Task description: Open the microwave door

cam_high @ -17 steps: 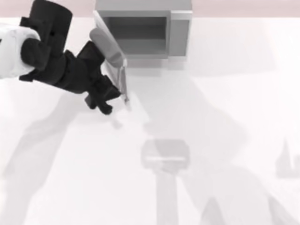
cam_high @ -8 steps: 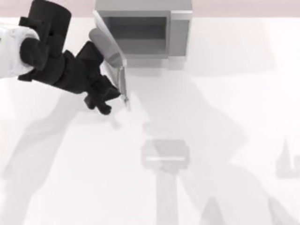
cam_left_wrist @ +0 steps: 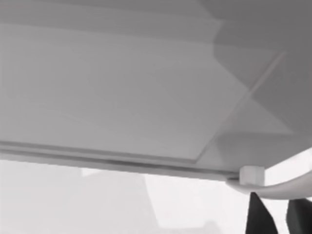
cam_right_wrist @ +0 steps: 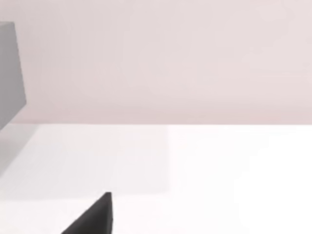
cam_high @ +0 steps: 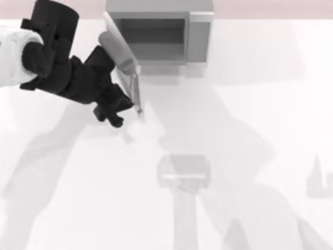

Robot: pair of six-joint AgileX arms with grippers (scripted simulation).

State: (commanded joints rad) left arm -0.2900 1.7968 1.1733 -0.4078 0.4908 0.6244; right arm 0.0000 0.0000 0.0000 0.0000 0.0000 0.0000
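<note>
At the free edge of the swung-out door, my left hand (cam_high: 124, 112), black and two-fingered, sits just to the left of the pale vertical bar handle (cam_high: 138, 99); in the left wrist view two dark fingertips (cam_left_wrist: 258, 217) show just beside the handle's curved end (cam_left_wrist: 273, 187), but I cannot tell whether they are closed on it or apart. The microwave door (cam_high: 122, 57), a flat grey panel with a darker window, stands well open: hinged at the left front corner of the oven, its long axis runs from that corner out toward the front of the tabletop (cam_high: 250, 104), handle edge farthest from the oven. The small boxy silver-grey microwave (cam_high: 158, 31) stands at the far edge of the white tabletop, its dark cavity (cam_high: 151, 36) exposed with nothing visible inside, its narrow grey control panel (cam_high: 199, 41) at the right. My right hand is not seen in the top view; its wrist view shows only one dark fingertip (cam_right_wrist: 95, 217) over bare tabletop.
</note>
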